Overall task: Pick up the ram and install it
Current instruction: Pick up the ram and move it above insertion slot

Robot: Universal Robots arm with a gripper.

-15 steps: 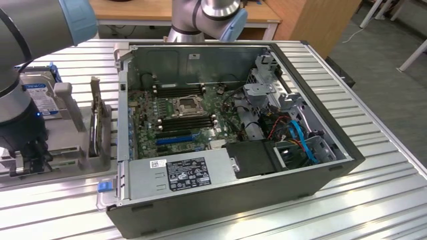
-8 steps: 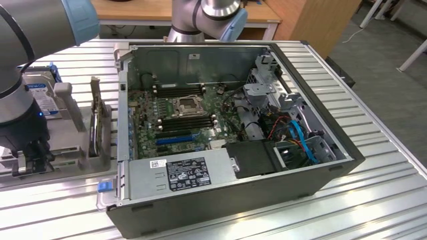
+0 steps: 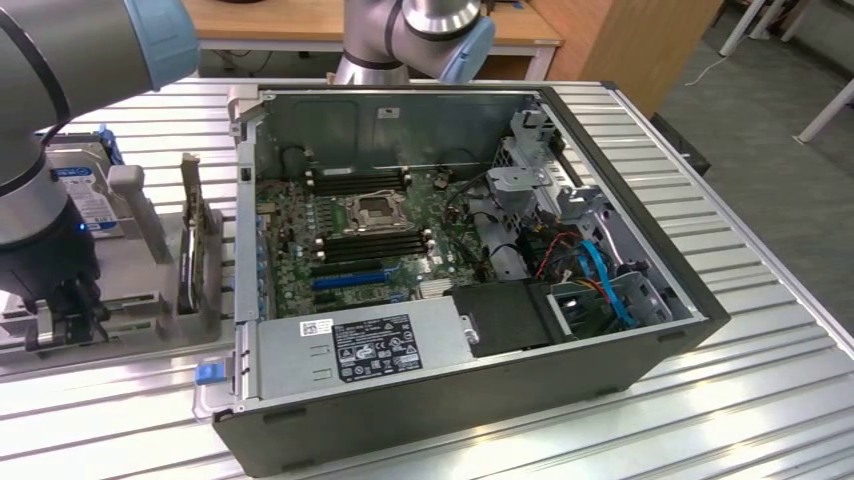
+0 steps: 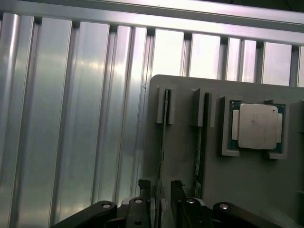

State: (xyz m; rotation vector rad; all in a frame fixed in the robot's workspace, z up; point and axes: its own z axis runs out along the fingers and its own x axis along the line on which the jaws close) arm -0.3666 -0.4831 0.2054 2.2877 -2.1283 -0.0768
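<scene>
**Exterior view.** The gripper [image 3: 67, 325] hangs low over the grey holder [image 3: 134, 312]. The holder sits on the ribbed table [image 3: 774, 420], just beside the open computer case [image 3: 534, 395] at the exterior view's left. The black memory slots [image 3: 374, 245] lie on the board inside the case, well apart from the holder.

**Wrist view.** The ram [image 4: 165, 128] stands on its long edge in the slot nearest the holder's table-side edge. A second stick [image 4: 203, 137] stands in the next slot, and the silver CPU chip [image 4: 258, 126] lies in a recess beyond it. The jaws stand spread, one on either side of the ram, with no contact evident.

Treat the ram as light, stiff and thin, yet fragile. You should pinch its flat faces squarely near mid-length, sparing the chips and the contact edge. A skewed grip would likely tilt it or jam it in the slot.
</scene>
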